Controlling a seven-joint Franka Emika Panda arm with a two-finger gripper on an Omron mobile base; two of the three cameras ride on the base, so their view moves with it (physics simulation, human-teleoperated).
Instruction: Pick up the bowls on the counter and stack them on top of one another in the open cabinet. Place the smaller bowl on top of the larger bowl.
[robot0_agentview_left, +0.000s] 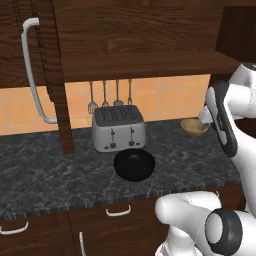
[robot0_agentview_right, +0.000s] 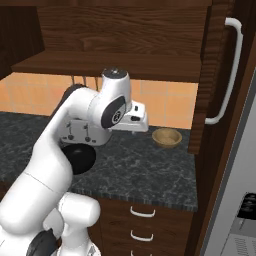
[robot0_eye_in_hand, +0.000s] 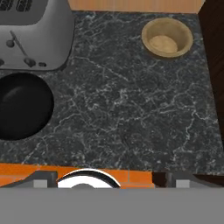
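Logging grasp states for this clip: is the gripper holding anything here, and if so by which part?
Nothing is held. The larger bowl and the smaller bowl both sit on the counter, apart from each other and from the hand above them.

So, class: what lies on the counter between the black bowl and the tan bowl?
Nothing: in the hand view, only bare marbled counter stretches between the black bowl and the tan bowl. The toaster stands behind the black bowl, off that line.
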